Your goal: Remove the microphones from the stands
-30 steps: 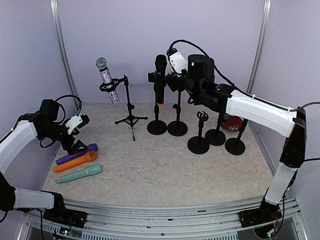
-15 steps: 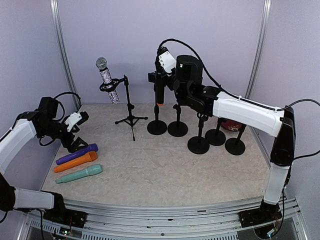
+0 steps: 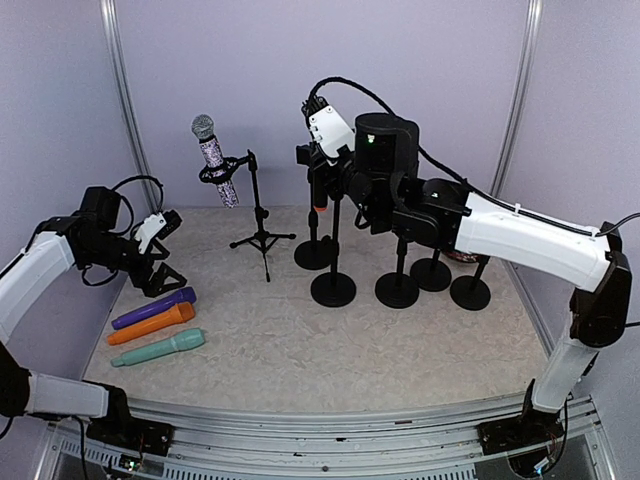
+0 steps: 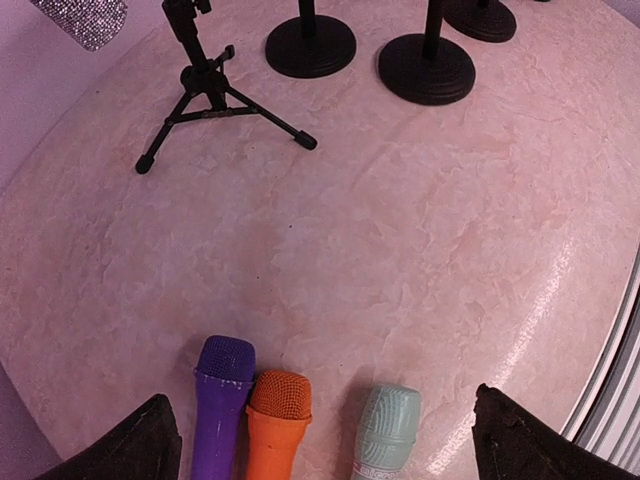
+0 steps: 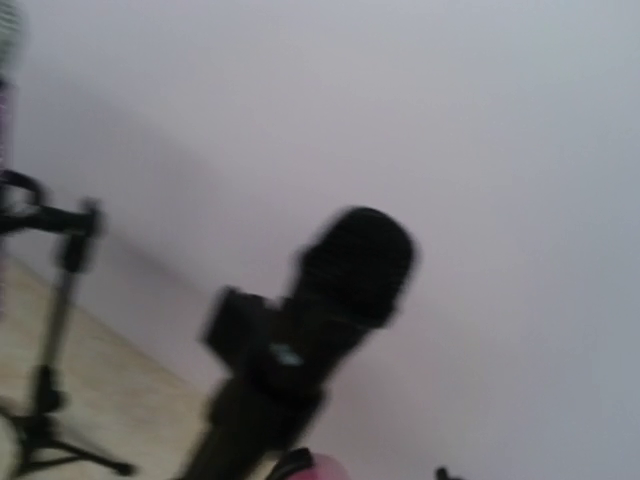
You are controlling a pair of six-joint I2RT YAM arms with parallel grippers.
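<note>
My right gripper (image 3: 335,186) is shut at the top of a black stand (image 3: 333,288), on what looks like a pink microphone (image 5: 315,467). Only its rounded top peeks in at the bottom edge of the blurred right wrist view. That stand's round base sits about level with the front bases to its right. Just behind it a black microphone (image 5: 350,270) stays clipped in its own stand (image 3: 314,254). My left gripper (image 4: 335,440) is open at the left, low over three loose microphones and touching none.
A glittery microphone (image 3: 213,158) sits in a tripod stand (image 3: 262,238) at the back left. Purple (image 4: 222,405), orange (image 4: 276,420) and teal (image 4: 385,430) microphones lie side by side. Empty round-base stands (image 3: 430,272) and a red object (image 3: 465,245) crowd the back right.
My right gripper has shut and swung left and toward the front. The stand it grips has come along, its base shifting forward. The left arm has barely moved.
</note>
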